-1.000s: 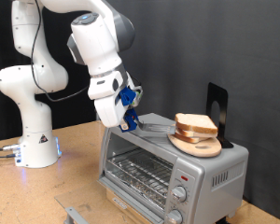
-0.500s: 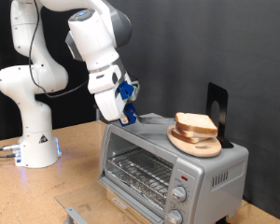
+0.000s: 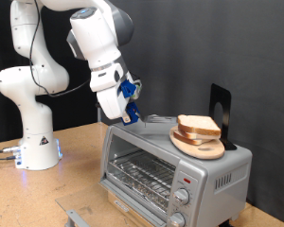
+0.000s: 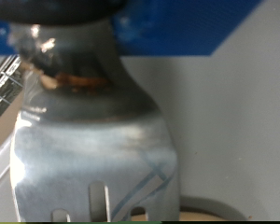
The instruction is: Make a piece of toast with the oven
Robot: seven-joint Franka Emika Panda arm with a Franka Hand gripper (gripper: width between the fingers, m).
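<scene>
The silver-grey oven [image 3: 170, 168] stands on the wooden table, its glass door open and the wire rack showing inside. On its top a round wooden plate [image 3: 194, 148] holds stacked bread slices, the piece of toast [image 3: 199, 125] among them. My gripper [image 3: 130, 106], with blue fingers, hangs above the oven's top at the exterior view's left. It is shut on the handle of a metal spatula [image 3: 158, 120], whose blade points toward the plate and stops short of it. The wrist view is filled by the slotted spatula blade [image 4: 93, 149].
A black upright stand [image 3: 221, 112] is behind the plate. The oven's two knobs [image 3: 183, 197] and red mark [image 3: 186, 178] face the front. The arm's white base [image 3: 33, 142] stands on the table [image 3: 47, 194] at the exterior view's left. A small metal piece [image 3: 76, 218] lies near the bottom edge.
My gripper has risen a little, carrying the spatula with it. The bread and plate have not moved.
</scene>
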